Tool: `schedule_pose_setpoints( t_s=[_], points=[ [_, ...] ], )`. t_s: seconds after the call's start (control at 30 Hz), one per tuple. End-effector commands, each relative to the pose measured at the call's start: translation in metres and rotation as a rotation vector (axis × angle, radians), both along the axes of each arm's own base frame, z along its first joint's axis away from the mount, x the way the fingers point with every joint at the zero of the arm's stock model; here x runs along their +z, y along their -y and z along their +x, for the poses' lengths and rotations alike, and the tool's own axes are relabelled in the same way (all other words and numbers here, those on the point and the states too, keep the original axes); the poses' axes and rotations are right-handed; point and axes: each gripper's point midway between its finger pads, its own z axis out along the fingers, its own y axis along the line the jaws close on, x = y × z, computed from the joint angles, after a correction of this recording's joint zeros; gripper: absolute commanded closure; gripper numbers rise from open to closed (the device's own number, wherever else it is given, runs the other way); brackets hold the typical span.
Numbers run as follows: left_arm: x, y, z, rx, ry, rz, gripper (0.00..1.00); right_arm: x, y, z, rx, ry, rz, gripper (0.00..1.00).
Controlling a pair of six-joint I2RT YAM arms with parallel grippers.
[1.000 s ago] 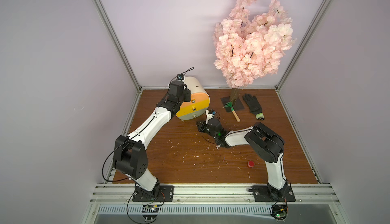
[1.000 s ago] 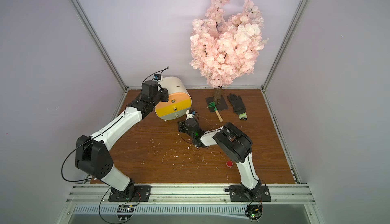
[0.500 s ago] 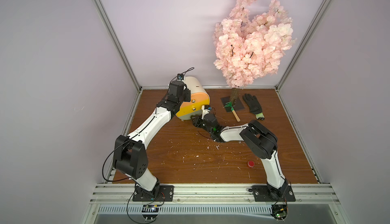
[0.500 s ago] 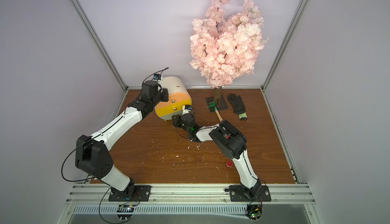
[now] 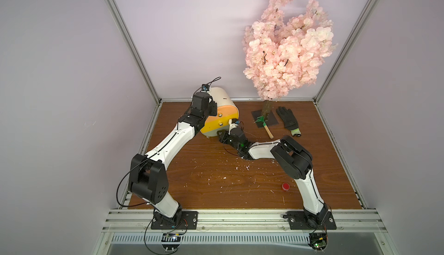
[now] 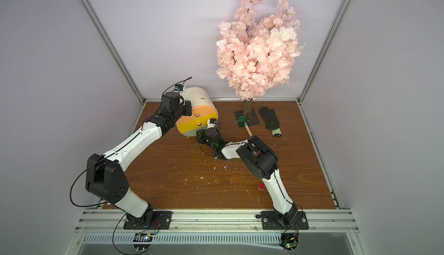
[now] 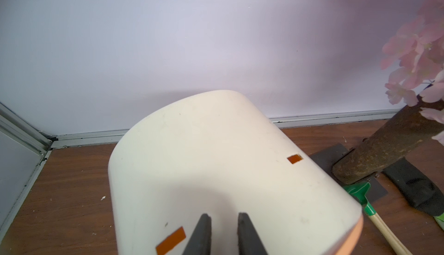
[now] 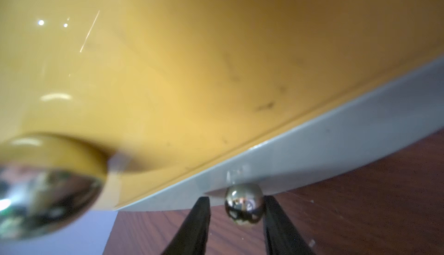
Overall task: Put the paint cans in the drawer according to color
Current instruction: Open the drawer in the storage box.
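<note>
Pale lilac walls [image 5: 192, 37] close in three sides, joined at the corners by slanting brushed-aluminium posts [image 5: 127, 39]. The dark brown wood-grain tabletop [image 5: 216, 193] is sprinkled with small white flecks [image 5: 224, 177] and edged in front by a ribbed aluminium rail [image 5: 240, 217]. At the back stands an artificial pink blossom tree [image 5: 288, 47] on a flat dark square plate [image 5: 272, 122]. Beside it lie a black work glove [image 5: 287, 119] and a green toy rake with a wooden handle [image 5: 265, 127]. The light is soft and even.

The rounded cream plastic cabinet [image 7: 216, 169] looks smooth and satin; its yellow drawer front [image 8: 192, 61] is glossy, the round knob [image 8: 243, 205] mirror-polished metal. The brown wood-grain bench [image 5: 216, 181] is matt, the tree's brown trunk [image 7: 384, 150] rough.
</note>
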Motion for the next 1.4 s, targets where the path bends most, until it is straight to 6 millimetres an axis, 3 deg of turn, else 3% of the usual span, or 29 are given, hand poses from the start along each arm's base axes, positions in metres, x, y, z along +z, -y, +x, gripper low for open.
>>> schedule_pose_setpoints(
  t_s=[0.0,0.2,0.37,0.93,1.13,1.2,1.37],
  points=[
    [-0.112,-0.01,-0.037,-0.028,-0.36,0.122,0.76,0.032,-0.009,0.012,0.003,0.082,0.033,0.67],
    [-0.114,-0.01,-0.037,-0.026,-0.362,0.122,0.76,0.031,-0.005,0.008,-0.001,0.074,0.039,0.84],
    [-0.114,-0.012,-0.035,-0.018,-0.36,0.128,0.76,0.03,0.001,0.003,-0.014,0.064,0.049,0.91],
    [-0.125,-0.015,-0.033,0.0,-0.375,0.154,0.76,0.011,0.018,-0.038,0.008,0.013,0.04,1.0],
    [-0.137,-0.016,-0.035,0.001,-0.399,0.165,0.76,0.014,0.019,-0.039,0.004,0.007,0.052,1.0],
    [-0.125,-0.008,-0.035,-0.049,-0.384,0.145,0.73,0.014,0.015,-0.037,0.012,0.006,0.034,1.0],
    [-0.049,0.025,-0.042,-0.289,-0.2,0.112,0.55,0.014,0.012,-0.033,0.018,-0.003,0.037,1.0]
  ],
)
